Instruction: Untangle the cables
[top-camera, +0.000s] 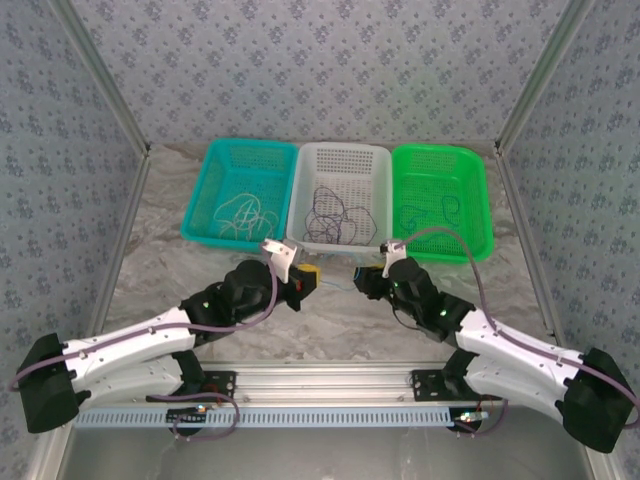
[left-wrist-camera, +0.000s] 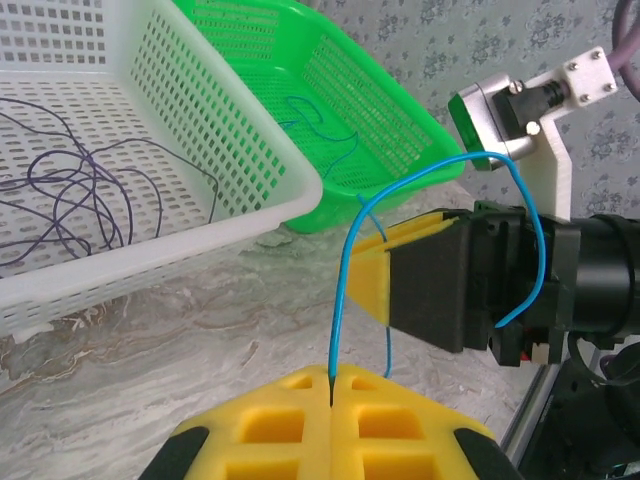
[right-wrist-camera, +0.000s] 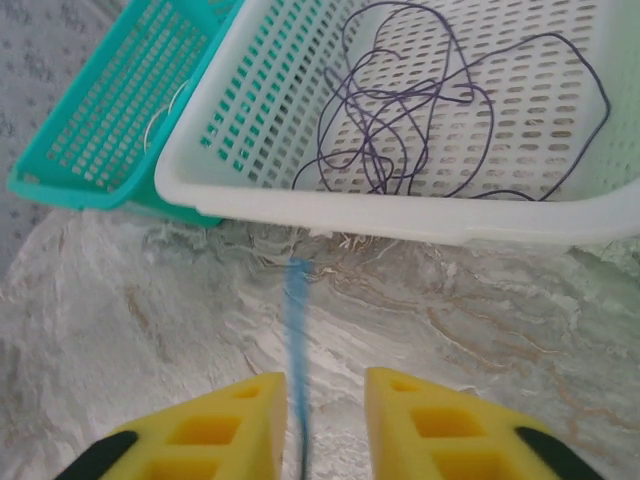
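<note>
A thin blue cable (left-wrist-camera: 341, 300) rises from my left gripper (left-wrist-camera: 331, 385), which is shut on it, and arcs right over the right gripper (left-wrist-camera: 372, 280). In the right wrist view the blue cable (right-wrist-camera: 297, 320), blurred, runs between the fingers of my right gripper (right-wrist-camera: 325, 395), close to the left pad; the jaws stand apart. From above, the left gripper (top-camera: 308, 278) and right gripper (top-camera: 368, 284) face each other in front of the baskets. Dark cables (top-camera: 335, 212) lie looped in the white basket (top-camera: 335, 246), whitish cables (top-camera: 243, 212) in the teal basket (top-camera: 196, 215), and a blue cable (top-camera: 432, 212) in the green basket (top-camera: 485, 215).
The three baskets stand side by side at the back of the marble table (top-camera: 340, 325). The white basket's front wall (right-wrist-camera: 400, 225) is just ahead of the right gripper. Metal frame posts (top-camera: 120, 110) rise at both sides. Bare tabletop lies left and right of the arms.
</note>
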